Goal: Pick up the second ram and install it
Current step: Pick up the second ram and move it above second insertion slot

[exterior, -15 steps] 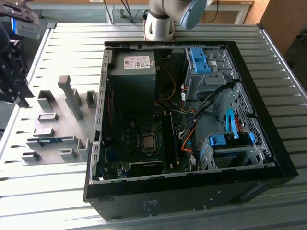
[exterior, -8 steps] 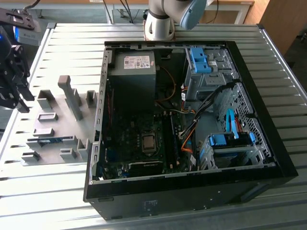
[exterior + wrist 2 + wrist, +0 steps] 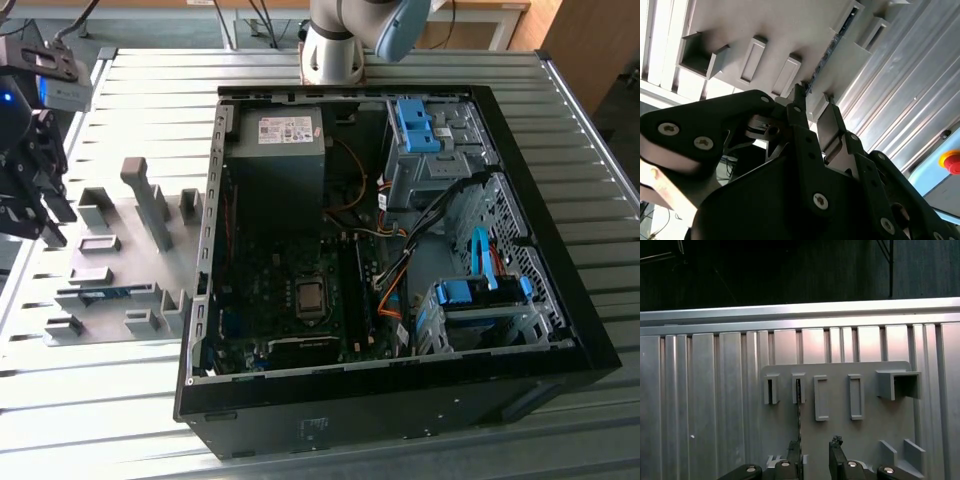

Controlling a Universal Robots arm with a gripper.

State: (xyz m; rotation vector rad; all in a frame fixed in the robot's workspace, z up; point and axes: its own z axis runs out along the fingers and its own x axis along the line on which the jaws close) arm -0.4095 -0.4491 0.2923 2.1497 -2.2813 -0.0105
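While the open pincer (image 3: 812, 97) hovers over the holder (image 3: 790, 25), the ram (image 3: 832, 47) stands edge-up in its slot, near one fingertip (image 3: 798, 100).

This looks like a robotics lab or workshop. A ribbed aluminium desk (image 3: 400, 70) carries an opened computer case (image 3: 400, 420), a grey fixture plate (image 3: 130, 265) and the robot arm's base (image 3: 335, 50). A red emergency-stop button (image 3: 951, 161) sits beside it.

Black tool (image 3: 814, 99) with silver screws (image 3: 820, 201); silver arm (image 3: 330, 52), light-blue cap (image 3: 401, 30).
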